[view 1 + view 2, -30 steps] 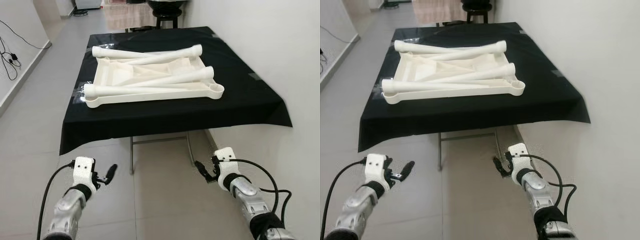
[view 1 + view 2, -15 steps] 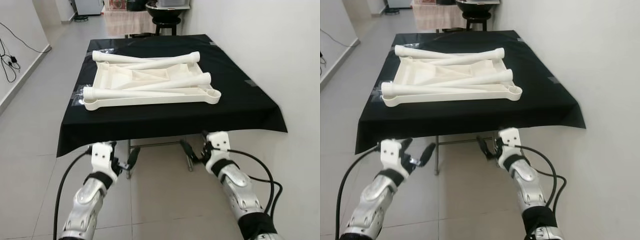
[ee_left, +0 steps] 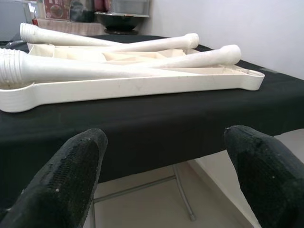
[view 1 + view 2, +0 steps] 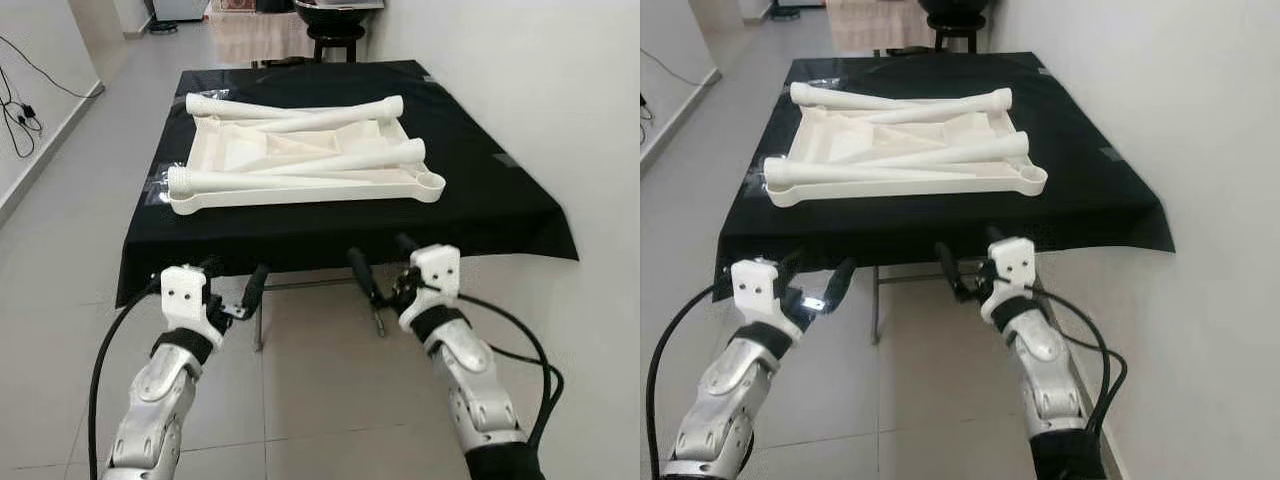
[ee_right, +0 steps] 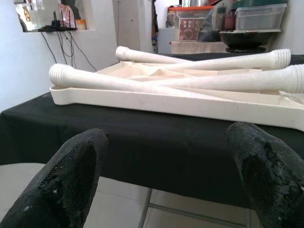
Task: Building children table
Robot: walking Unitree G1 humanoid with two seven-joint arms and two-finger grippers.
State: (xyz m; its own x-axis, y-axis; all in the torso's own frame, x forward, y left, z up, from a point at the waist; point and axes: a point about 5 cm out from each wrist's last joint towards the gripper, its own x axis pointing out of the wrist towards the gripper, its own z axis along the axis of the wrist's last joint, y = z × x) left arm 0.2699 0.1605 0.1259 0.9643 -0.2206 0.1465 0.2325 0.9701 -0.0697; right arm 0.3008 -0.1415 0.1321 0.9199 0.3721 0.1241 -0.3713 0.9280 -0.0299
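Left gripper (image 4: 232, 287): fingers spreading wide, hovering just before the black-clothed table (image 4: 480, 200) edge. Right gripper (image 4: 383, 268): likewise spreading, empty, facing that edge. White tabletop (image 4: 300, 190): lying upside down on the table, carrying four loose white legs (image 4: 330, 160).

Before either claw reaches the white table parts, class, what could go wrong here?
1. The four legs lie loose and crossed on the upturned tabletop; pulling one may roll the others off.
2. The black cloth hangs over the edge; the left claw or right claw, both open just in front of it, might snag it and drag everything.
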